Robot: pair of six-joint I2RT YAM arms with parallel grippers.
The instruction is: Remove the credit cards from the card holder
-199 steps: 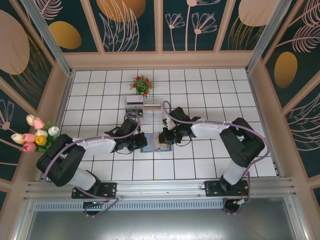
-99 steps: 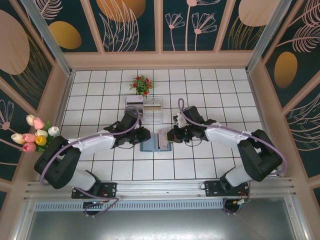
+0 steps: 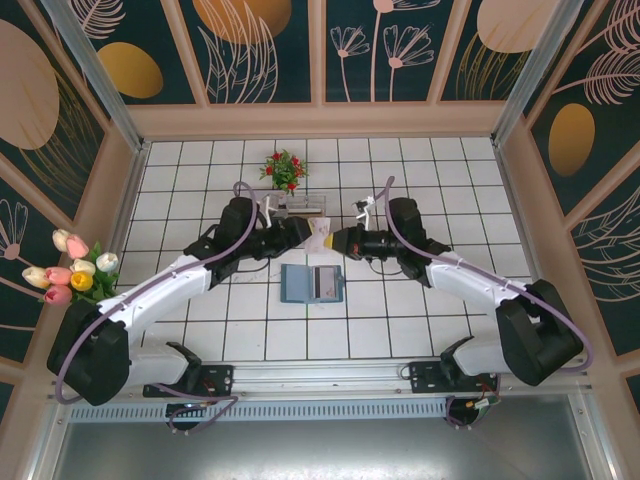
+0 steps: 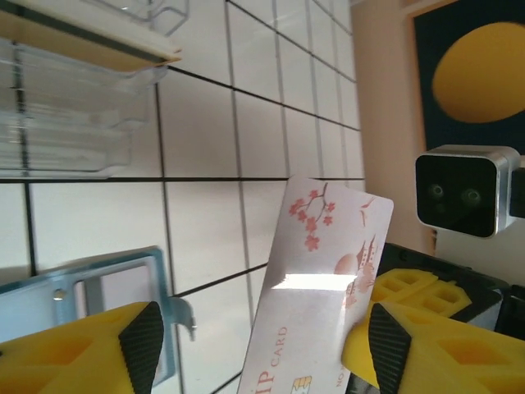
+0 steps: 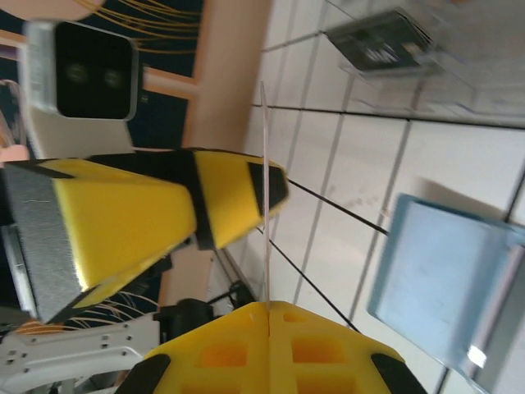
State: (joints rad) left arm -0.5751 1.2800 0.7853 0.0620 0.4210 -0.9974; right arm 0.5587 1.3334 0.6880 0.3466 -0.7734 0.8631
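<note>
Two grippers, top view: I am holding my left gripper (image 3: 306, 236) and right gripper (image 3: 336, 241) tip to tip above the tiles (image 3: 400, 320), with a pale card (image 3: 322, 238) standing between them.
Wallet, top view: the wallet (image 3: 312, 283) is lying open and flat on the tiles, just on the near side of both grippers and apart from the card.
Rack, top view: a clear rack (image 3: 290, 212) is standing just behind the grippers, with red flowers (image 3: 284, 170) behind it.
Left gripper, left wrist view: my left gripper (image 4: 262, 349) is standing with its jaws spread wide, and I am gripping nothing with it.
Card, left wrist view: the card (image 4: 324, 271) is tilting up between those jaws, its blossom-printed face turned to the camera. Its edge is crossing one yellow finger (image 4: 426, 353); I cannot tell whether they are touching.
Wallet, left wrist view: a corner of the wallet (image 4: 90, 283) is showing on the tiles below, near the rack (image 4: 66, 107).
Right gripper, right wrist view: my right gripper (image 5: 269, 320) is clamping tight on the card (image 5: 267, 205), which is showing edge-on as a thin line rising from between my fingers.
Left finger, right wrist view: one left finger (image 5: 164, 217) is sitting right against the card's side.
Wallet, right wrist view: the wallet (image 5: 447, 287) is lying open on the tiles, clear of the card.
</note>
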